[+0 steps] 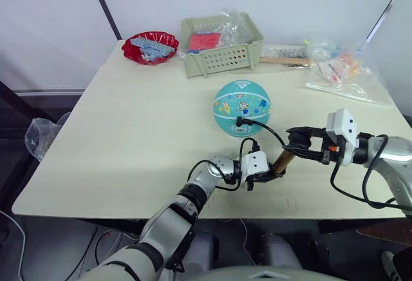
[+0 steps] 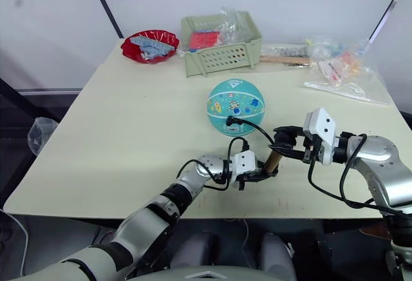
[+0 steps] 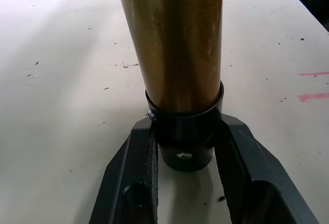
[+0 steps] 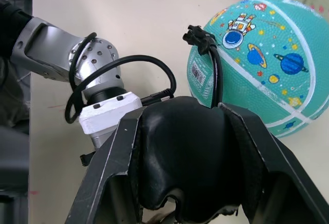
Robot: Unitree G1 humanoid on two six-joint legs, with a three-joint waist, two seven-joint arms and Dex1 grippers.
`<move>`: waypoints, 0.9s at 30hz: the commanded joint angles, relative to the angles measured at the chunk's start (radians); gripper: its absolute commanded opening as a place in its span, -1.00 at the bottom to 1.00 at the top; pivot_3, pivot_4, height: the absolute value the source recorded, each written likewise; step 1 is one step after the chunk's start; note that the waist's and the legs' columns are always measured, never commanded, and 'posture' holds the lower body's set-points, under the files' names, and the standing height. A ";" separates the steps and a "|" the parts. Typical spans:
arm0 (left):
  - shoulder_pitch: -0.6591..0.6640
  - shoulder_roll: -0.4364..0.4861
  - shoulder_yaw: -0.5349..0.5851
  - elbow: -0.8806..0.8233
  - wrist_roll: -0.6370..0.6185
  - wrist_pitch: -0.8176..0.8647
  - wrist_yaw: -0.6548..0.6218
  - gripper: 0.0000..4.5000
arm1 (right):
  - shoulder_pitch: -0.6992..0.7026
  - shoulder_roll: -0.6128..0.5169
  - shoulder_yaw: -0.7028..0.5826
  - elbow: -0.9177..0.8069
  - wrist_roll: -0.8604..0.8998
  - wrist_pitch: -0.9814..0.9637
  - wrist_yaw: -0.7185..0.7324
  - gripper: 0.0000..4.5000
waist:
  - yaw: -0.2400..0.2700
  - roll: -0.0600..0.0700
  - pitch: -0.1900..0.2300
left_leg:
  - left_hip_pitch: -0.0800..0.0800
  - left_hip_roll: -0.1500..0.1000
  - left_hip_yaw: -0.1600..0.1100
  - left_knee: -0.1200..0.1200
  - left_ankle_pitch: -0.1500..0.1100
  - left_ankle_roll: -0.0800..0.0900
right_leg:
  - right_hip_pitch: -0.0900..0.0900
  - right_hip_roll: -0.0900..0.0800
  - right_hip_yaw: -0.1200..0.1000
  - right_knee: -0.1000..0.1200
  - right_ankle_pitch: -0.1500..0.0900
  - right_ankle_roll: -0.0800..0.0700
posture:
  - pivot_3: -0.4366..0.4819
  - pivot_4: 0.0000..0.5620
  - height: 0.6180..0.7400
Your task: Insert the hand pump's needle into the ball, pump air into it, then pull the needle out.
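The teal ball (image 1: 241, 108) rests on the table, right of centre. A small black fitting (image 4: 198, 34) sits pressed against its near side; the needle itself is hidden. From it a thin black hose (image 1: 261, 128) loops to the hand pump (image 1: 282, 162), which tilts up between my two grippers. My left gripper (image 1: 273, 174) is shut on the pump's black lower cap (image 3: 185, 136), with the brass barrel (image 3: 172, 44) rising from it. My right gripper (image 1: 297, 142) is shut on the pump's black handle (image 4: 185, 157), just in front of the ball (image 4: 257, 64).
A green basket (image 1: 222, 46) and a red bowl (image 1: 150, 47) stand at the back of the table (image 1: 116, 145). Plastic bags (image 1: 341, 68) and a wooden-handled tool (image 1: 283, 60) lie at the back right. The table's near edge runs just below my grippers.
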 commanded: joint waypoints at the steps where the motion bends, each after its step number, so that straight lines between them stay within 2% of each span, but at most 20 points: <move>1: 0.067 0.058 -0.052 0.135 0.095 0.095 -0.001 -0.53 | -0.060 -0.063 -0.122 -0.061 0.105 0.078 0.023 -0.28 | 0.002 0.003 0.003 | -0.001 0.000 0.000 0.000 0.000 0.000 | 0.000 -0.001 -0.002 0.000 0.000 0.000 | -0.05 -0.47 1.00; 6: 0.068 0.057 -0.052 0.136 0.096 0.094 -0.001 -0.53 | -0.127 -0.136 -0.213 -0.077 0.204 0.171 0.041 -0.28 | 0.006 0.002 0.005 | -0.003 0.000 0.001 0.000 0.000 0.000 | -0.001 -0.006 -0.010 -0.001 0.000 0.000 | -0.05 -0.47 1.00; 10: 0.068 0.056 -0.054 0.139 0.097 0.093 0.000 -0.53 | -0.216 -0.200 -0.301 -0.078 0.327 0.273 0.042 -0.28 | 0.009 0.006 0.011 | -0.005 -0.001 0.004 0.001 0.000 0.001 | -0.001 -0.014 -0.019 -0.001 0.002 0.004 | -0.05 -0.47 1.00; 13: 0.068 0.056 -0.054 0.140 0.098 0.092 -0.001 -0.53 | -0.263 -0.247 -0.325 -0.065 0.351 0.316 0.048 -0.28 | 0.010 0.006 0.011 | -0.008 -0.001 0.003 0.004 0.000 0.001 | -0.001 -0.016 -0.025 -0.002 0.003 0.004 | -0.05 -0.47 1.00; 20: 0.069 0.060 -0.053 0.138 0.097 0.093 -0.003 -0.53 | -0.333 -0.267 -0.327 -0.061 0.390 0.363 0.031 -0.28 | 0.011 0.007 0.011 | -0.011 -0.001 0.002 0.006 0.000 0.001 | -0.002 -0.016 -0.027 -0.001 0.003 0.004 | -0.05 -0.47 1.00; 24: 0.071 0.062 -0.053 0.135 0.097 0.094 -0.004 -0.53 | -0.307 -0.265 -0.311 -0.070 0.377 0.373 0.045 -0.28 | 0.011 0.007 0.011 | -0.011 -0.001 0.001 0.006 0.000 0.001 | -0.002 -0.016 -0.027 -0.001 0.003 0.004 | -0.05 -0.47 1.00; 27: 0.073 0.062 -0.053 0.133 0.096 0.094 -0.004 -0.53 | -0.228 -0.264 -0.269 -0.081 0.310 0.341 0.067 -0.28 | 0.011 0.005 0.010 | -0.011 -0.001 0.001 0.006 0.000 0.001 | -0.002 -0.016 -0.027 -0.001 0.003 0.004 | -0.05 -0.47 1.00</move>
